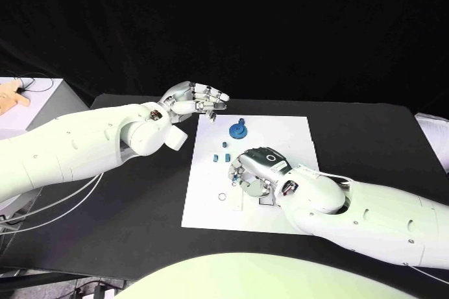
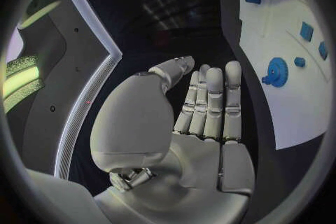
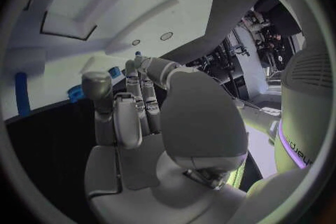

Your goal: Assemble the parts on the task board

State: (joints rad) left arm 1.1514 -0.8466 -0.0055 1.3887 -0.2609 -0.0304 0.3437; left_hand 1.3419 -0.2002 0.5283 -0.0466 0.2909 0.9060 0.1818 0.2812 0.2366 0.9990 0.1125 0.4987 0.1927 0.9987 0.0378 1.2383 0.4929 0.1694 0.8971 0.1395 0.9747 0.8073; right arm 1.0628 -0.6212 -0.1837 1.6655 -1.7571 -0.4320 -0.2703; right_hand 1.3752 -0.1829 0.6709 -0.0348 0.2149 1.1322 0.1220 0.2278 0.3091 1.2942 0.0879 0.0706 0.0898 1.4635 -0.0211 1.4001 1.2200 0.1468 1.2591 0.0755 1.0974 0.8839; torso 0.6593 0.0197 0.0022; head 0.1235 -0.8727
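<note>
White board point(image 1: 281, 130) with blue gear point(image 1: 239, 128) far, small blue parts point(image 1: 226, 143), left hand point(image 1: 194, 99) empty, spread, right hand point(image 1: 254, 169) above board, grip unclear.

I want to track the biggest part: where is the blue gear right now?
In the head view the blue gear sits on the far end of the white board, just beyond the small blue pieces and close to the left hand.

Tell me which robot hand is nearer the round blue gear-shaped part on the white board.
Left. The left robot hand hovers at the white board's far corner, just beside the round blue gear-shaped part. The right robot hand hovers fingers-down mid-board, nearer the robot, farther from it.
</note>
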